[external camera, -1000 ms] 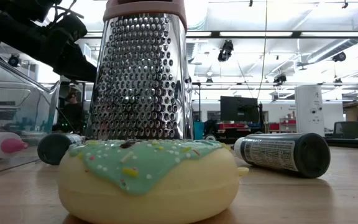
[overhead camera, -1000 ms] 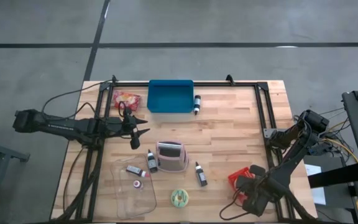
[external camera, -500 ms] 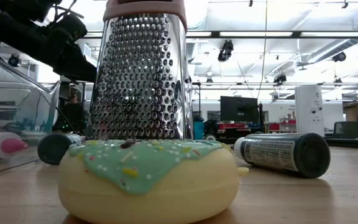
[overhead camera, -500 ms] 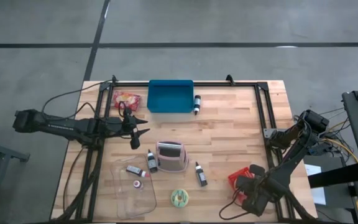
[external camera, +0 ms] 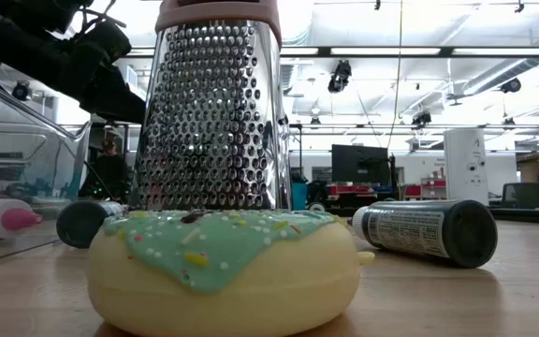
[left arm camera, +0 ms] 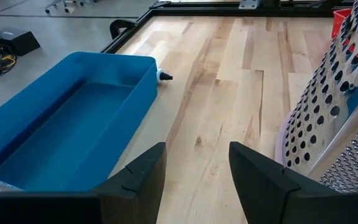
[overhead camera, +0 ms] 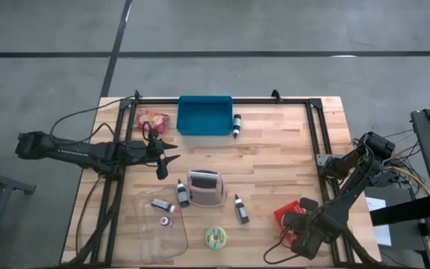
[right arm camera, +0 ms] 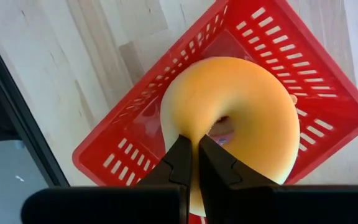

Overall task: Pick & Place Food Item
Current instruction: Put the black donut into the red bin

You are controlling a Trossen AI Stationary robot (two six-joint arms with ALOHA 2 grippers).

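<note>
Your open lane: bare wood between blue tray point(overhead camera: 204, 115) and grater point(overhead camera: 205, 188). Nearer you, bottles point(overhead camera: 241, 209) flank grater, green donut point(overhead camera: 216, 237) in front, clear box point(overhead camera: 162, 228) at left. Red basket point(overhead camera: 287, 215) blocks right corner.

Both arms are dark, slim and jointed, with thin black cables trailing beside the worktop point(overhead camera: 275, 149). Each gripper, left gripper point(left arm camera: 194, 171) and right gripper point(right arm camera: 190, 163), ends in two flat matte-black fingers.
</note>
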